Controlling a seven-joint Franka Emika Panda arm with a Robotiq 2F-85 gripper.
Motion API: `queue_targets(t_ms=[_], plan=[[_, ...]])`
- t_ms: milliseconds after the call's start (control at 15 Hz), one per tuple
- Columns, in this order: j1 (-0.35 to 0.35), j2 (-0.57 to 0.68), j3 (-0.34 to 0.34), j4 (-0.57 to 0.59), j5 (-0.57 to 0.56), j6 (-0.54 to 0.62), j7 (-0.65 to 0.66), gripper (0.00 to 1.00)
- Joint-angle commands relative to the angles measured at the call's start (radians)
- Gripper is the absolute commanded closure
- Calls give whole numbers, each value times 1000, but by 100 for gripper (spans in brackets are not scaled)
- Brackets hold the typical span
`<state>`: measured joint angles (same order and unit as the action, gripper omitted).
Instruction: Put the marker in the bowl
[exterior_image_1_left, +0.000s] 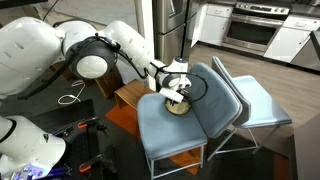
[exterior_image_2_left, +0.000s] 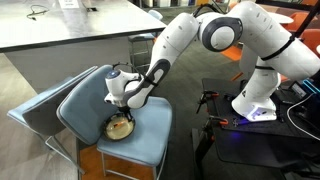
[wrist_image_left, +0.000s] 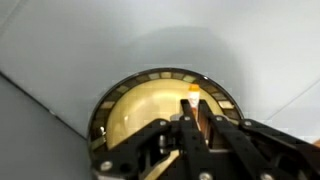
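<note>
In the wrist view the fingers (wrist_image_left: 183, 128) stand narrow, closed on the marker (wrist_image_left: 192, 95). Its white shaft sticks out past the fingertips, and the gripper (wrist_image_left: 197, 115) has nothing else in its grasp. The marker's tip hangs over the bowl (wrist_image_left: 135, 115), toward one side of the tan-yellow inside and near the dark rim. Whether the tip touches the bowl cannot be told.

The bowl rests on the blue chair seat (wrist_image_left: 90, 40), which fills the rest of that view. In both exterior views the gripper (exterior_image_1_left: 176, 93) (exterior_image_2_left: 120, 106) points down, just above the bowl (exterior_image_1_left: 177, 108) (exterior_image_2_left: 121, 128), which sits toward the back of the seat (exterior_image_1_left: 165, 128) (exterior_image_2_left: 145, 140), near the backrest. The marker is too small to make out there.

The white arm (exterior_image_1_left: 110, 45) (exterior_image_2_left: 200, 35) reaches in from its base beside the chair. A second blue chair (exterior_image_1_left: 255, 105) stands just beside the first in an exterior view.
</note>
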<state>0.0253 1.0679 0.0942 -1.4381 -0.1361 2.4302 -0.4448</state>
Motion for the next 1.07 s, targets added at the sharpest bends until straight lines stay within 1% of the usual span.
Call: queue_targets(t_ms=[0,67,133,200,267,333,400,467,533,600,667,733,800,867,1000], plan=[[2,-15,-14,-19,-29,37,31,62],[-2,-24,-14,-30,-27,45,34,57],[-5,-33,-18,-43,-26,51,38,49],[-20,-50,-13,-64,-19,54,28,42],[-33,-66,-8,-83,-13,59,21,33],[-52,-91,-2,-115,-9,72,13,27],[-76,-128,14,-157,7,66,3,18],[-91,-154,13,-190,12,67,5,12],[-112,-198,25,-241,23,57,-1,3],[-134,-236,37,-289,34,55,-12,0],[-153,-272,44,-337,44,57,-15,0],[-191,-317,78,-394,71,46,-51,0],[-212,-352,92,-446,90,60,-66,0],[-243,-401,125,-512,123,75,-105,0],[-287,-482,164,-625,180,125,-166,0]])
